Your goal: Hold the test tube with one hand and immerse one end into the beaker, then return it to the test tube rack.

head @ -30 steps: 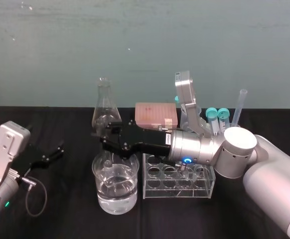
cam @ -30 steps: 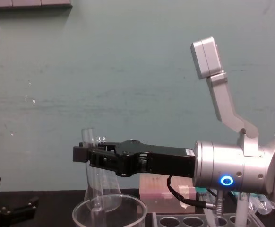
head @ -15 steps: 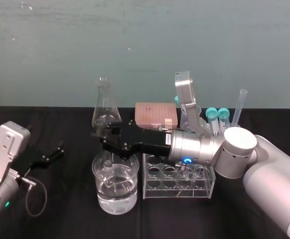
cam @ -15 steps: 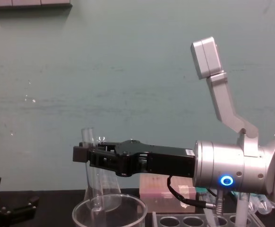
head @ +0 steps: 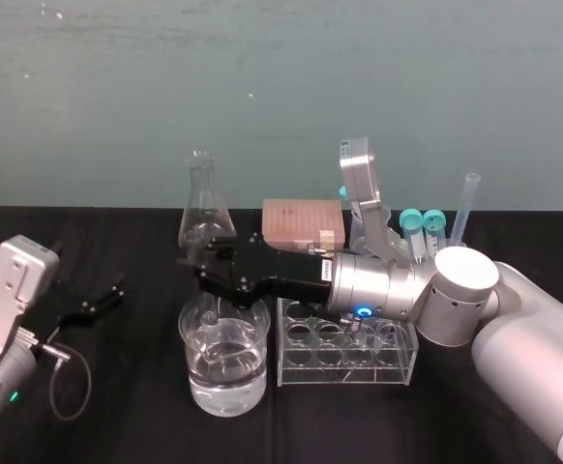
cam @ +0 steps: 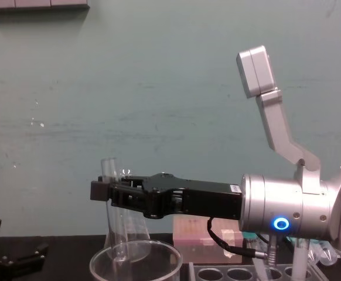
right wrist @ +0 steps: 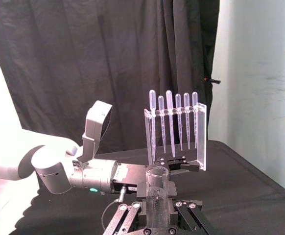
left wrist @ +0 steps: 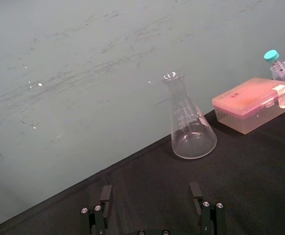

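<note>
right gripper (head: 205, 272) is clamping the test tube (right wrist: 157, 191) | tube is standing upright — lower end reaching down inside the beaker (head: 191, 340) | test tube rack (head: 345, 354) is sitting just beside the beaker, toward the robot's right | left gripper (head: 101, 299) is idling far left, fingers apart

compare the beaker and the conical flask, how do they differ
The beaker is wide and straight-walled; the flask tapers to a narrow neck. The beaker holds clear liquid; the flask looks empty. The beaker stands under the right pincer, the flask farther back. Both are clear glass, upright.
</note>
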